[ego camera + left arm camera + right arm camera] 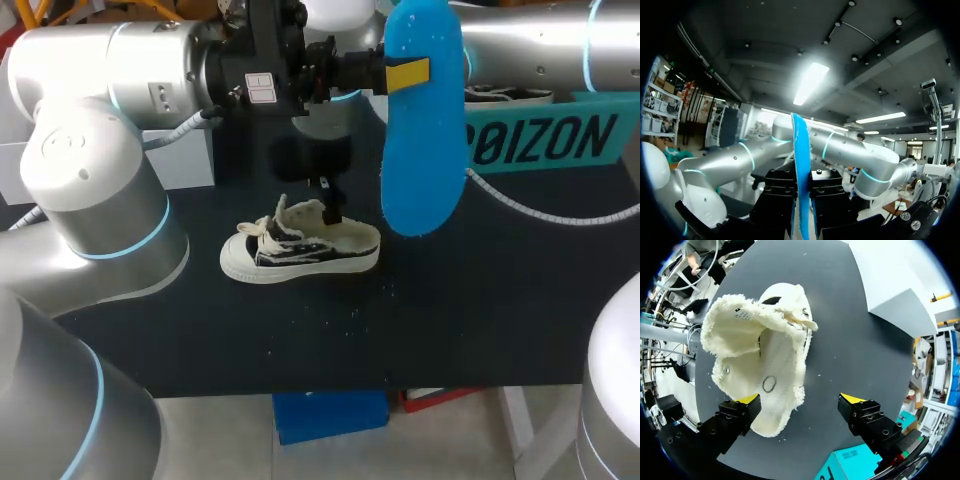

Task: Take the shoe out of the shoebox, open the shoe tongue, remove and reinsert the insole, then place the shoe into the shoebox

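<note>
A black-and-white canvas shoe stands on its sole mid-table, toe to the left, laces loose. My left gripper is held high above the table, shut on the blue insole, which hangs down on end. The left wrist view shows the insole edge-on, pinched between the dark fingers of that gripper. My right gripper hovers open over the heel end of the shoe, whose pale lining lies spread wide. One yellow fingertip is beside the heel rim. The teal shoebox stands at the back right.
A coiled cable from my right arm lies over the table by the shoebox. A light grey box stands at the back left, with the same grey box beyond the shoe's toe. A teal box corner shows at the edge of the right wrist view.
</note>
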{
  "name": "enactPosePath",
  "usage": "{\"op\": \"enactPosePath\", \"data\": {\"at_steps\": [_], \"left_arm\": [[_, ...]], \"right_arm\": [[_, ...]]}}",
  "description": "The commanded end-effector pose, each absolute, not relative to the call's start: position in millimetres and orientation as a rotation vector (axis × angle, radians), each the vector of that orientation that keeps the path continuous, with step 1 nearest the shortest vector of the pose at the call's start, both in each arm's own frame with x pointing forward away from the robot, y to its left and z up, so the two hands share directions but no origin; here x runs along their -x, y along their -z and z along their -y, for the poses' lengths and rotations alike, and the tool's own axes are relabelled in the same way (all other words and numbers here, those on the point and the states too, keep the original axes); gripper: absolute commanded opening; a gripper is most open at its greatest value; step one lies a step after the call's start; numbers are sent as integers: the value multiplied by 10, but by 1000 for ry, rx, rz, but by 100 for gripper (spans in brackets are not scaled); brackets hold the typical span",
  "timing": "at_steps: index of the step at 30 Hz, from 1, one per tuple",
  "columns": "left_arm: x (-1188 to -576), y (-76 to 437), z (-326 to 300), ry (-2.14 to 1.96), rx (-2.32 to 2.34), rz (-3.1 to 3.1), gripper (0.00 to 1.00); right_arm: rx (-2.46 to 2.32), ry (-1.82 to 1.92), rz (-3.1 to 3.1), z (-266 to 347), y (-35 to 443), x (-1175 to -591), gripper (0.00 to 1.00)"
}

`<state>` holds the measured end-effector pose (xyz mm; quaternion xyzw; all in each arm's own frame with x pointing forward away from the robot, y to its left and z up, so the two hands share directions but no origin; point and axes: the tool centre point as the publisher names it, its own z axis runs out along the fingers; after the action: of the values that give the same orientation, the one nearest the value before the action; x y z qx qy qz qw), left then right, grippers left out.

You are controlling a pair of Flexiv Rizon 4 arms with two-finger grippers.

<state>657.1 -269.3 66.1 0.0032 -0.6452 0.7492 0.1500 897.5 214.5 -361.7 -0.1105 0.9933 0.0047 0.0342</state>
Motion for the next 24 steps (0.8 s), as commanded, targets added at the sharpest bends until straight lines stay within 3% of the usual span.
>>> {"op": "enactPosePath", "data": {"at_steps": [1, 13, 14, 15, 16, 17, 24], "left_arm": [[-6563, -649, 2709, -2157, -11, 1853, 0], [-6563, -649, 2709, -2157, -11, 1853, 0], [-6563, -649, 2709, -2157, -11, 1853, 0], [-6563, -649, 2709, -2157, -11, 1853, 0], [-6563, -649, 2709, -2157, -11, 1853, 0], [-6563, -649, 2709, -2157, -11, 1853, 0], [-6563, -649, 2709, -2157, -11, 1853, 0]], "right_arm": [[331, 145, -3058, -2303, 3724, -9052, 100], [346, -43, -3124, -2428, 4005, -8971, 100], [354, -42, -3128, -2429, 4020, -8967, 78], [376, -61, -3133, -2431, 4032, -8961, 42], [418, -95, -3146, -2442, 4054, -8954, 16], [467, -128, -3155, -2457, 4079, -8943, 0], [520, -163, -3161, -2465, 4101, -8934, 0]]}}
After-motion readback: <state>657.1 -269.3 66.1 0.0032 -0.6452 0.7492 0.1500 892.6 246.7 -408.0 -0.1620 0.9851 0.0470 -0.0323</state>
